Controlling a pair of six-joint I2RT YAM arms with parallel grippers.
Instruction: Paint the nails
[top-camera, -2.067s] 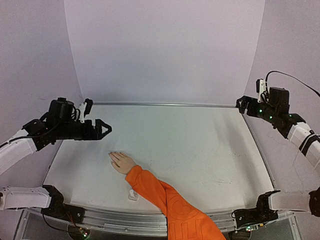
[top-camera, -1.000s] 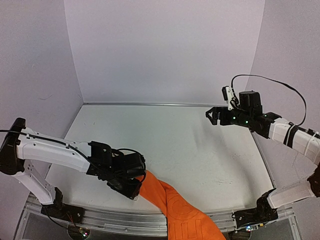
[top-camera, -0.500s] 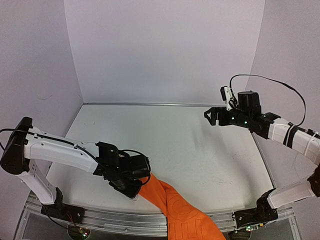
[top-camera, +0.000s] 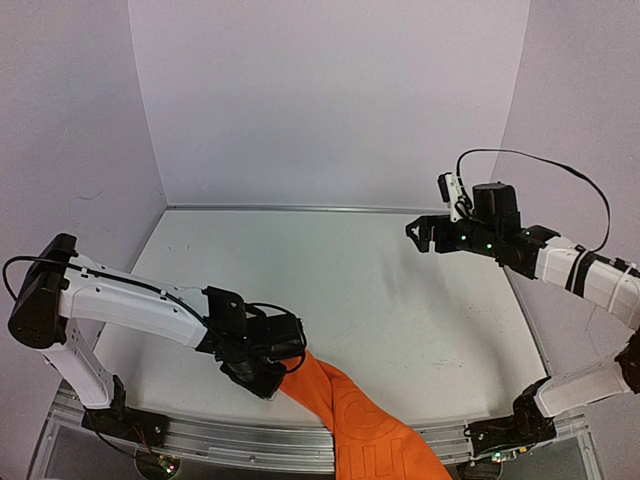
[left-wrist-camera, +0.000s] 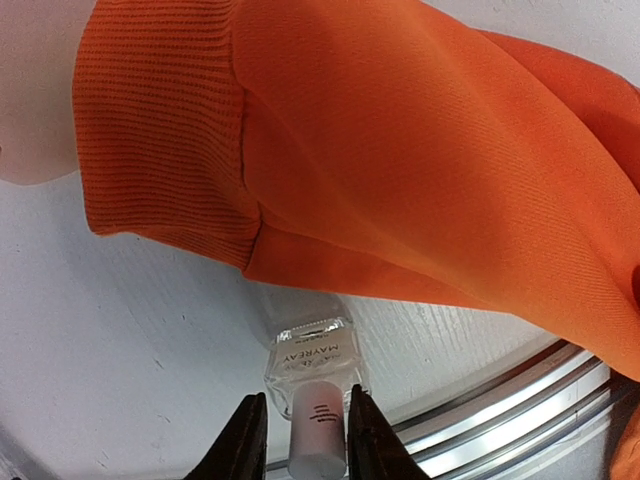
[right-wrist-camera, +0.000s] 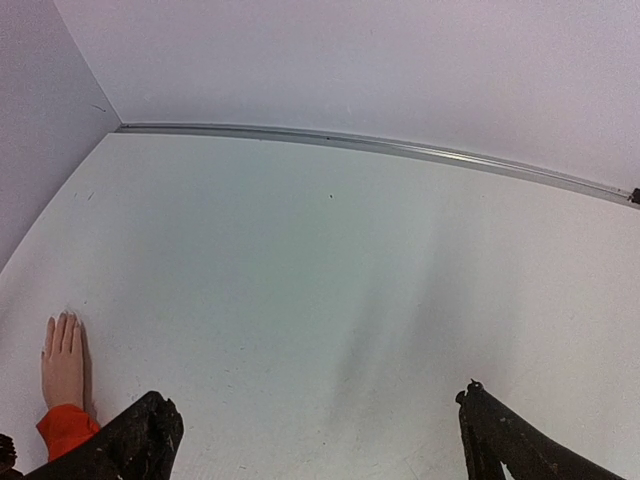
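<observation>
A small clear bottle (left-wrist-camera: 312, 352) with a white cap (left-wrist-camera: 318, 435) lies on the table beside the orange sleeve (left-wrist-camera: 400, 150). My left gripper (left-wrist-camera: 306, 396) straddles the cap. Its right finger touches the cap and a thin gap shows at the left finger. From above, the left gripper (top-camera: 262, 375) sits low against the sleeve (top-camera: 340, 400) and hides the hand. The pale hand (right-wrist-camera: 62, 350) lies flat, palm down, in the right wrist view. The nails (right-wrist-camera: 62, 319) at its fingertips are barely visible. My right gripper (top-camera: 415, 232) hovers wide open and empty at the far right.
A metal rail (left-wrist-camera: 520, 410) runs along the table's near edge, just in front of the bottle. The white table (top-camera: 380, 300) is walled at the back and both sides. A metal strip (right-wrist-camera: 350, 140) marks the back edge.
My left arm swung down from the far left to the sleeve's cuff, covering the hand, and its jaws narrowed around the bottle's cap. The right arm came in over the table, then held still.
</observation>
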